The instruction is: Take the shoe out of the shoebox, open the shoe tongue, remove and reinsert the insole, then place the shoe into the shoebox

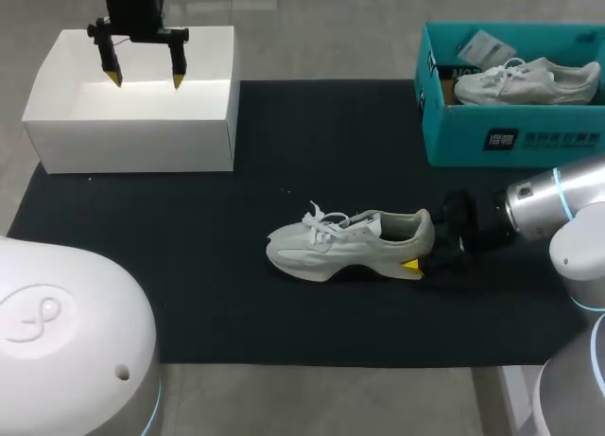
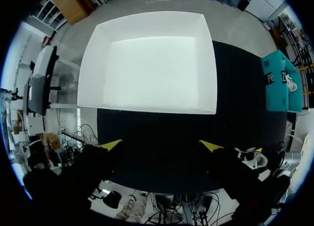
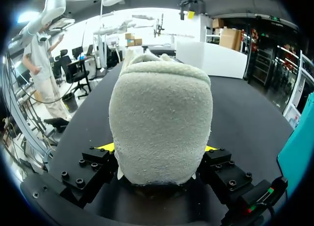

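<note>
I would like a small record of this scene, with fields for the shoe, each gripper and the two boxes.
shoe: white lace-up sneaker, upright on the black mat, outside both boxes
right gripper: right gripper shut on the sneaker's heel
left gripper: left gripper open, above the white cardboard shoebox
white box content: nothing inside
other box: teal cardboard box, holds a second white shoe

The dark tabletop [image 1: 189, 266] carries three things — a white box [image 1: 128, 145] at upper left, a teal shoebox [image 1: 463, 133] at upper right. A white shoe [image 1: 350, 247] rests near the middle.
</note>
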Motion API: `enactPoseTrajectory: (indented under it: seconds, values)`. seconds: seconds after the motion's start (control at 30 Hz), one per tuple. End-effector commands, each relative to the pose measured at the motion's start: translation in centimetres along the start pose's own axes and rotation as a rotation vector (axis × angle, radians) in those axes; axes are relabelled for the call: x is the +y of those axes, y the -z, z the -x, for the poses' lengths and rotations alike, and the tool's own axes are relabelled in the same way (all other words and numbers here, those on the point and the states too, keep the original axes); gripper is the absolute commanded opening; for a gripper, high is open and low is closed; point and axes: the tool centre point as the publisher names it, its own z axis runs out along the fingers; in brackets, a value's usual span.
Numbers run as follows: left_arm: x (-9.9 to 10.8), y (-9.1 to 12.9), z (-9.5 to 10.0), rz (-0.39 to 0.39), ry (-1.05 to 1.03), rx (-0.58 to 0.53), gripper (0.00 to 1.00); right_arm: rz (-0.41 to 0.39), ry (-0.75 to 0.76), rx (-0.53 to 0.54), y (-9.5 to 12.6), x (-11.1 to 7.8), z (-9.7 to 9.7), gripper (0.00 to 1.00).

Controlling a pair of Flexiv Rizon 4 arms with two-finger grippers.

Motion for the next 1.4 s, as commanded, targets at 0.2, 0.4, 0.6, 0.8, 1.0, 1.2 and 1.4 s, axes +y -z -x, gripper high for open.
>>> enactPoseTrajectory:
  seconds: [0.2, 0.4, 0.6, 0.8, 1.0, 1.2, 1.4]
  values:
    - [3.8, -1.1, -5.5, -0.04, -0.042, -0.034, 1.0, -0.002, 0.0, -0.004, -0.6, -0.3, 0.2, 0.0]
    - [5.7, -1.5, -9.3, -0.07, -0.03, -0.134, 1.0, -0.002, 0.0, -0.004, -0.6, -0.3, 0.2, 0.0]
    - [7.6, -2.2, -13.4, -0.07, -0.098, -0.097, 1.0, -0.002, 0.0, -0.004, -0.6, -0.3, 0.2, 0.0]
    - [10.2, -2.4, -17.2, -0.091, -0.204, -0.069, 1.0, -0.002, 0.0, -0.004, -0.6, -0.3, 0.2, 0.0]
    - [12.8, -2.3, -19.4, -0.108, -0.271, -0.068, 1.0, -0.002, 0.0, -0.004, -0.6, -0.3, 0.2, 0.0]
    - [14.9, -2.4, -21.4, -0.107, -0.246, -0.06, 1.0, -0.002, 0.0, -0.004, -0.6, -0.3, 0.2, 0.0]
    - [16.0, -2.8, -22.7, -0.091, -0.264, -0.115, 1.0, -0.002, 0.0, -0.004, -0.6, -0.3, 0.2, 0.0]
